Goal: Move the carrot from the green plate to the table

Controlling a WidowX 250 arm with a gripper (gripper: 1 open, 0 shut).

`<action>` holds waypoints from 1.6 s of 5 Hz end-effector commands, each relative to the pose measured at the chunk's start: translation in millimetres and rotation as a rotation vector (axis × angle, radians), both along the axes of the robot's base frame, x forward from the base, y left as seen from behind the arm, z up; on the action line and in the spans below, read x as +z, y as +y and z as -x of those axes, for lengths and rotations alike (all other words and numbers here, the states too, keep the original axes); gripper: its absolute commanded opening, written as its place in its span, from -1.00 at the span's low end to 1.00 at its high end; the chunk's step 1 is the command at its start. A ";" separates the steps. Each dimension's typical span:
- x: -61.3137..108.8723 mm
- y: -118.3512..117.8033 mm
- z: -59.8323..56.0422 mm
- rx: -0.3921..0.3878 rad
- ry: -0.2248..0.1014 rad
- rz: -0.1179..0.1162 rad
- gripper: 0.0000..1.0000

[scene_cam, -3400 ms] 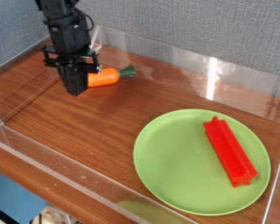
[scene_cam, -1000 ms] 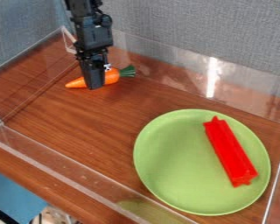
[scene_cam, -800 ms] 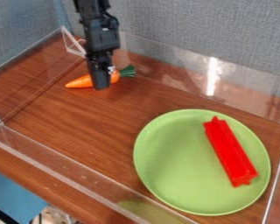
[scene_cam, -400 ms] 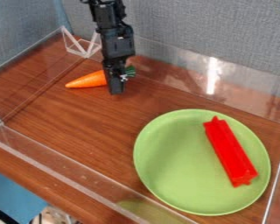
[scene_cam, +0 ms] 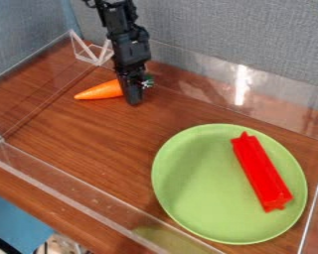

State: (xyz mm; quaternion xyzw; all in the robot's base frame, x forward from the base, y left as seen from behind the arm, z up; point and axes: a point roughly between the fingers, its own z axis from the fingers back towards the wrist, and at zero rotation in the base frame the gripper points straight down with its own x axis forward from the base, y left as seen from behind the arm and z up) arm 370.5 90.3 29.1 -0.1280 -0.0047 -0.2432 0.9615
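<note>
The orange carrot [scene_cam: 99, 92] lies on its side on the brown table [scene_cam: 82, 149] at the back left, well away from the green plate [scene_cam: 202, 189]. My gripper [scene_cam: 132, 97] points down at the carrot's green stem end, fingers together, hiding most of the stem. I cannot tell whether the tips touch it. The orange body is free of the fingers. The plate sits at the front right.
A red block with star-shaped ends lies on the plate's right half. Clear acrylic walls [scene_cam: 241, 84] run along the table's back and front edges. A small clear acrylic brace [scene_cam: 84, 47] sits in the back left corner behind the arm.
My gripper has slid right along the carrot, from over its middle to its stem end, and sunk a little. The carrot has stayed where it lay.
</note>
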 end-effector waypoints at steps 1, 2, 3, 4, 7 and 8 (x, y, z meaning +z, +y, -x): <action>25.4 -3.1 -2.6 0.017 -0.062 -0.008 -1.00; 33.2 -15.3 0.9 0.020 -0.066 -0.001 -1.00; 45.8 -21.4 -3.3 0.060 -0.060 -0.019 -1.00; 57.9 -25.7 -6.5 0.093 -0.062 -0.037 -1.00; 74.2 -35.8 -5.6 0.333 -0.072 -0.016 -1.00; 64.3 -32.5 -2.0 0.402 -0.064 -0.006 -1.00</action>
